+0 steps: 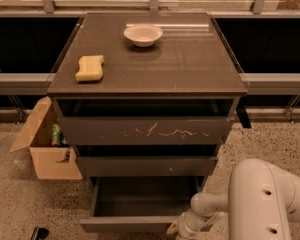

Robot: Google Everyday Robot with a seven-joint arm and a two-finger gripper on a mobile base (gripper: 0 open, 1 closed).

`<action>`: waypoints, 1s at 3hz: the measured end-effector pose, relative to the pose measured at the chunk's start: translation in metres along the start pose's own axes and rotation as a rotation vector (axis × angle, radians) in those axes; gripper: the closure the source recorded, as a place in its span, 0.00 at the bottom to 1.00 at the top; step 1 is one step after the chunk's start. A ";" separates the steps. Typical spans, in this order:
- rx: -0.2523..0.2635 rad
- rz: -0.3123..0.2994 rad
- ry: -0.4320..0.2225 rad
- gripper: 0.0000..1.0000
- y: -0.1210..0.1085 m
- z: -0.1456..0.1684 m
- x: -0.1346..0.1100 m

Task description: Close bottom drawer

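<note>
1. A dark grey-brown cabinet stands in the middle of the frame, seen from above and in front. Its flat tabletop (190,69) fills the upper centre.
2. On the tabletop, a small pale bowl (143,35) sits near the back edge. A yellow sponge (90,67) lies toward the left side, well apart from the bowl.
3. Below the tabletop are three drawers, all partly pulled out. The top drawer (145,130) is the widest, and its front carries white scratches.
4. The middle drawer (146,166) sits just under it and stands out a little less.
5. The bottom drawer (135,224) is at lower centre and is pulled out farthest. Its deep, dark box interior is open to view, and its plain front panel lies near the bottom edge of the frame.
6. The robot's pale arm (260,199) fills the lower right corner and reaches left.
7. The gripper (177,229) is at the bottom edge, right at the right end of the bottom drawer's front panel and partly cut off by the frame. Whether it is parted or closed cannot be told.
8. An open cardboard box (45,156) stands on the speckled floor (20,204) left of the cabinet, with something green inside.
</note>
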State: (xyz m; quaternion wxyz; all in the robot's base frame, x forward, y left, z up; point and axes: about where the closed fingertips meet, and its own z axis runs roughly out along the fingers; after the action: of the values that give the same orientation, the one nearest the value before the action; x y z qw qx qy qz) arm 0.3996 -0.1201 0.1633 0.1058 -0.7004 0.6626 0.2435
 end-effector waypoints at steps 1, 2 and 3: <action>0.000 0.000 0.000 0.00 0.002 0.000 0.000; 0.082 -0.001 0.006 0.02 -0.035 -0.012 0.015; 0.132 -0.009 -0.003 0.25 -0.066 -0.022 0.025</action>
State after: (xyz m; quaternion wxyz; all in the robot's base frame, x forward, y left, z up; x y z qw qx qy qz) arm 0.4689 -0.1457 0.1588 0.1537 -0.6946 0.6737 0.1999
